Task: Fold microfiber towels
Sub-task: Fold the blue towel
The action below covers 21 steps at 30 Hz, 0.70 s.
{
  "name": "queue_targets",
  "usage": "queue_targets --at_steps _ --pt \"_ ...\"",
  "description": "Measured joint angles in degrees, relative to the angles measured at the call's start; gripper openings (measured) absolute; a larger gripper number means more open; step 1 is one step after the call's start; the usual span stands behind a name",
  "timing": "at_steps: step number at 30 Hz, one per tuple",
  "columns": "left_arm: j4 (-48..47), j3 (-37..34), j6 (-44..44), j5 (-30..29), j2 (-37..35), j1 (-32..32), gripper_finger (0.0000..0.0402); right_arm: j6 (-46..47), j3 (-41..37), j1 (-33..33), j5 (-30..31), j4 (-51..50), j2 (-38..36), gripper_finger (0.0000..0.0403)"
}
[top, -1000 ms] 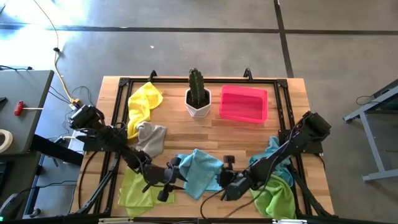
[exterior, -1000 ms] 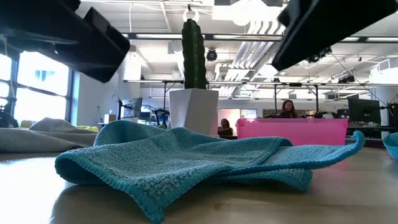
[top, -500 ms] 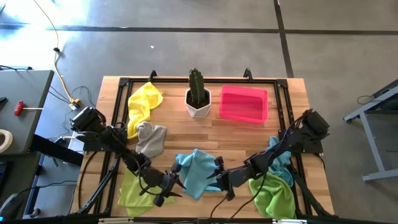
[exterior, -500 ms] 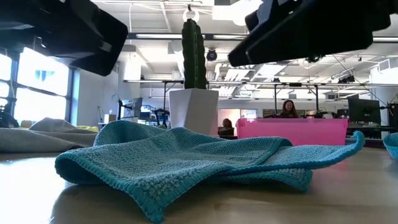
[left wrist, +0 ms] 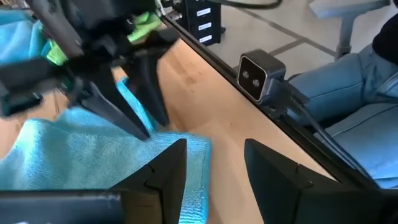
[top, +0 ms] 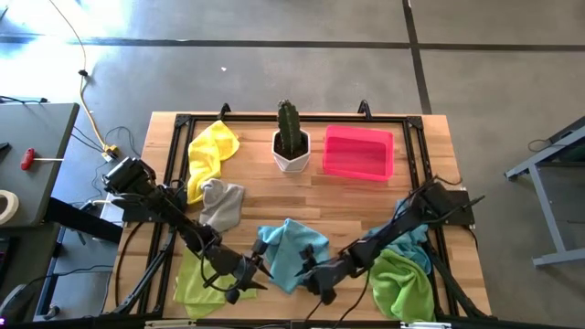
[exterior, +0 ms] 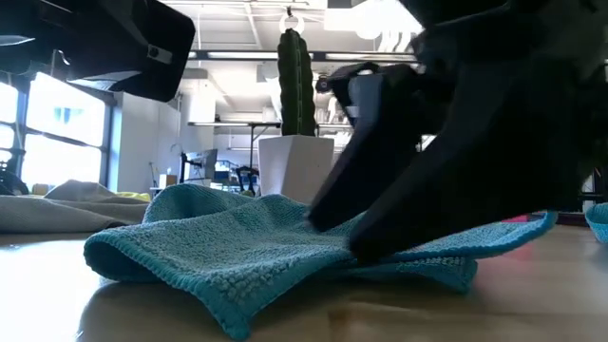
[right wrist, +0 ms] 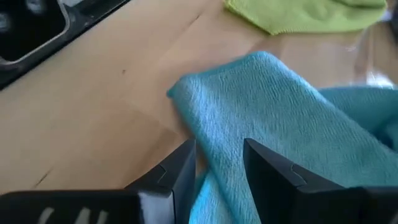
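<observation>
two dark grippers crowd one light blue towel (top: 291, 249) at the bottom centre of the overhead frame, near the front edge of the wooden table (top: 274, 187). the left gripper (top: 245, 272) hangs at the towel's lower left corner, fingers parted with nothing between them. the right gripper (top: 313, 278) is at the lower right edge, its fingers partly spread astride the cloth's rim but not pinching it.

other towels lie around: a yellow towel (top: 211, 153) and a grey towel (top: 221, 203) at left of centre, a lime green towel (top: 199, 277) at lower left, and another green towel (top: 402, 281) at lower right under the right arm. a cactus pot (top: 291, 142) and a pink tray (top: 357, 152) sit along the top edge.

the grippers are very near each other, so i would worry they could knock together. the towel is rumpled and doubled over, so a pinch here might catch two layers, or just drag the cloth along the wood.
</observation>
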Motion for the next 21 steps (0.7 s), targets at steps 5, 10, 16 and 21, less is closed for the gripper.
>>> queue_targets --at_steps 5,10,16,21 --pt "-0.30 -0.02 -1.61 -0.05 0.00 -0.03 0.0152 -3.99 4.30 -0.77 -2.85 -3.45 2.83 0.0129" --pt "-0.30 0.00 -5.25 -0.06 0.00 -0.52 0.0152 -6.44 7.06 -1.34 -2.51 -5.70 3.95 0.0129" --pt "0.00 0.00 -5.61 -0.04 0.00 -2.43 0.0152 -6.13 7.79 -2.15 -2.51 -5.59 4.02 0.0127" --pt "0.00 0.00 -5.63 -0.39 0.00 -4.41 0.0152 -6.21 7.78 -2.43 -2.45 -5.71 4.02 0.0091"
